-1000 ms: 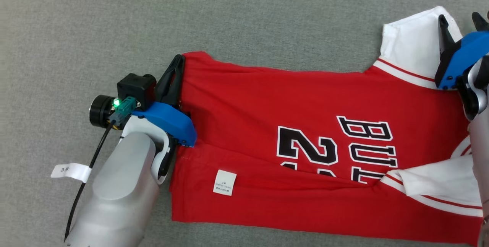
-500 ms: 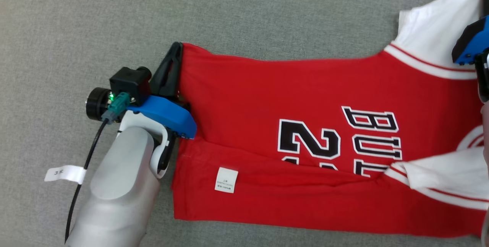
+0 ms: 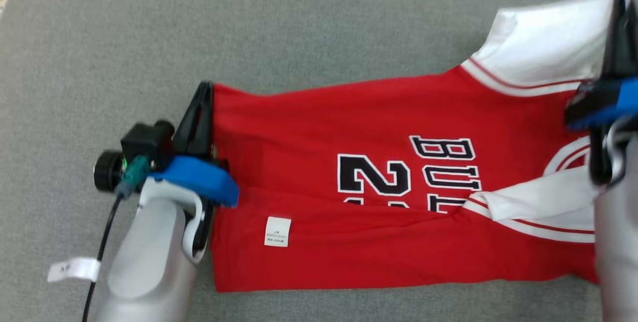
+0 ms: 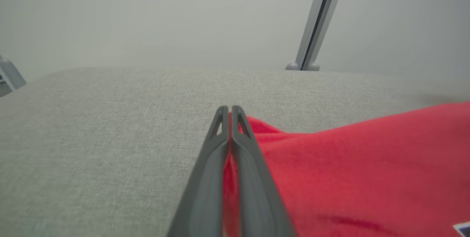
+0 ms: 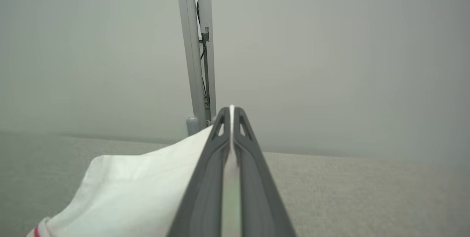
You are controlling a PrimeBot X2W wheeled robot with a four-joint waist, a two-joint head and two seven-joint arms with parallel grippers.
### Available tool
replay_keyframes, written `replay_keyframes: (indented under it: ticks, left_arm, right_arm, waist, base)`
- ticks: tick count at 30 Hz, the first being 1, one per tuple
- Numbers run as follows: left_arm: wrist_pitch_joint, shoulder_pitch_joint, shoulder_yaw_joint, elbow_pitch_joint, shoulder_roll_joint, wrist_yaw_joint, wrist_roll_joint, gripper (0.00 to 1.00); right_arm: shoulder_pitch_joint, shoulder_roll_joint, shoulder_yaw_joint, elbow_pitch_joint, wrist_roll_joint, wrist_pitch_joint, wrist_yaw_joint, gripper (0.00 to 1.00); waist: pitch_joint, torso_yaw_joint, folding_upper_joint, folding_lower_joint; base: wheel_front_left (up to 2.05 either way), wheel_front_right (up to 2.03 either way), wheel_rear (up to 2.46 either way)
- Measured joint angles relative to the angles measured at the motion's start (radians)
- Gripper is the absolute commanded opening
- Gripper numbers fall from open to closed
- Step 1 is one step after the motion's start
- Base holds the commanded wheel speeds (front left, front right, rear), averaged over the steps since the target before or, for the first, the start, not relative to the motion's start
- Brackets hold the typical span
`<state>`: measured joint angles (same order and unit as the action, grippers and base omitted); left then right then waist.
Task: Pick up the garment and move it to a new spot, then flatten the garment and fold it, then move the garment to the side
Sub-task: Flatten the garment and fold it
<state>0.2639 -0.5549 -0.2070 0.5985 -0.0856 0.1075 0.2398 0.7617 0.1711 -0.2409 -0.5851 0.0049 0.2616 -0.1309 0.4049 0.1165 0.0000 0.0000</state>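
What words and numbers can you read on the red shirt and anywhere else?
"2": big black number on the red shirt; the next digit is folded under.
"BUL": black sideways letters beside it; the rest is hidden.
White label on the shirt: too small to read.
White tag, lower left: blurred.

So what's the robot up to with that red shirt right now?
The robot is handling a red jersey laid across a grey padded surface, using both arms. The left gripper is shut on the far hem corner. The right gripper is shut on the far white sleeve, so the far edge runs stretched between them. The near edge is already folded over, with a care label showing. Folding looks part done.
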Motion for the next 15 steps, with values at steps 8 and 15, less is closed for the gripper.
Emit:
replay_keyframes:
  ticks: [8,15]
  left_arm:
    - [0.000,0.191,0.033,-0.031,0.021,0.007,-0.022,0.00]
    - [0.000,0.346,0.034,-0.022,0.032,0.009,-0.013,0.00]
  right_arm:
    - [-0.356,-0.023,0.026,0.117,0.143,0.000,0.000,0.00]
    - [-0.520,-0.061,0.028,0.100,0.183,0.000,0.000,0.00]
  waist:
    - [-0.109,-0.030,0.0000,-0.0002]
    - [-0.180,-0.054,0.0000,-0.0003]
  base:
    - [0.00,0.00,0.00]
    - [0.00,0.00,0.00]
